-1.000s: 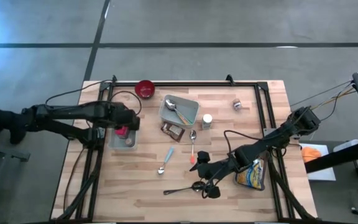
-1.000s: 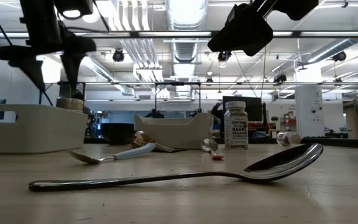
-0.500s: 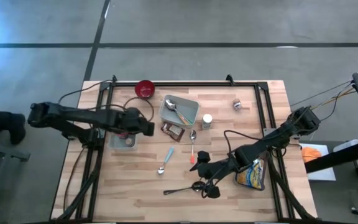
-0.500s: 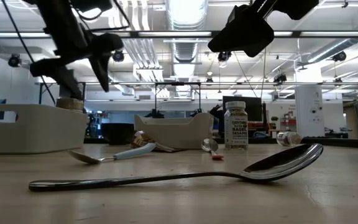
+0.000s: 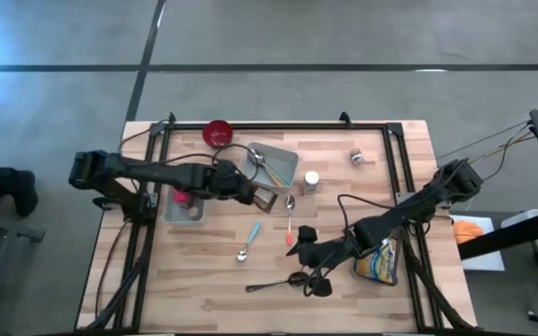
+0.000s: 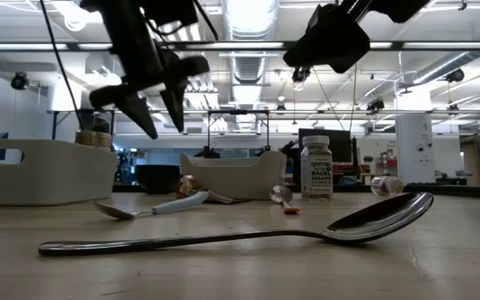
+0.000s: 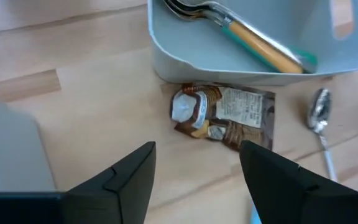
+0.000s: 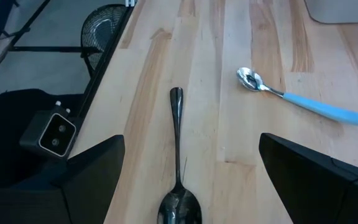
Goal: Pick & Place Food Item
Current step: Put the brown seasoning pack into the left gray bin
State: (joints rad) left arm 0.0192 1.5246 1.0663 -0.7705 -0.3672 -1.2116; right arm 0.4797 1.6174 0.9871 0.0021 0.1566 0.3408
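Left gripper (image 7: pixel 194 177) has swung from the tray (image 5: pixel 184 207) to above the brown snack packet (image 7: pixel 224 117) beside the bin (image 7: pixel 229 59), jaws spread; should descend centred, then pinch. Right gripper (image 5: pixel 308 254) waits, spread.

Overhead camera: straight down, whole light wooden slatted table (image 5: pixel 344 140). Low camera: tabletop height, level, long black metal spoon (image 6: pixel 223 237) nearest. Wrist cameras: close, angled down; right one shares that spoon (image 8: pixel 178 180).

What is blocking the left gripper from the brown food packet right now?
Nothing visible. The left gripper hangs above the brown food packet, jaws apart, bare wood between them. The grey bin sits just beyond the packet.
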